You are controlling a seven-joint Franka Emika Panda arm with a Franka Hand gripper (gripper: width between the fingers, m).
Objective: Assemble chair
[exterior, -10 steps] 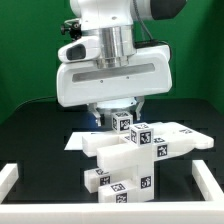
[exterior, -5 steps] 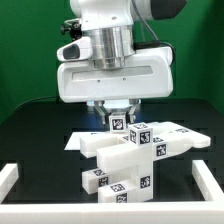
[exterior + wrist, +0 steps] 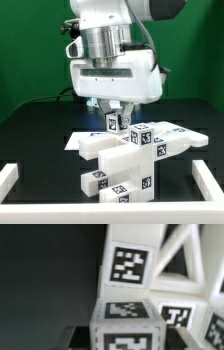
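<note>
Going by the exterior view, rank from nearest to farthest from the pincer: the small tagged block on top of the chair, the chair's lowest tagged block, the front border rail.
1. Small tagged block: directly below the pincer, atop the chair.
2. Lowest tagged block: at the chair's base, further down.
3. Front border rail: along the table's near edge, in front of the chair.

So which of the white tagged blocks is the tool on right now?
The small upright block at the top rear of the chair, directly beneath the tool. The other tagged pieces sit lower and nearer the camera, one close beside the fingers.
</note>
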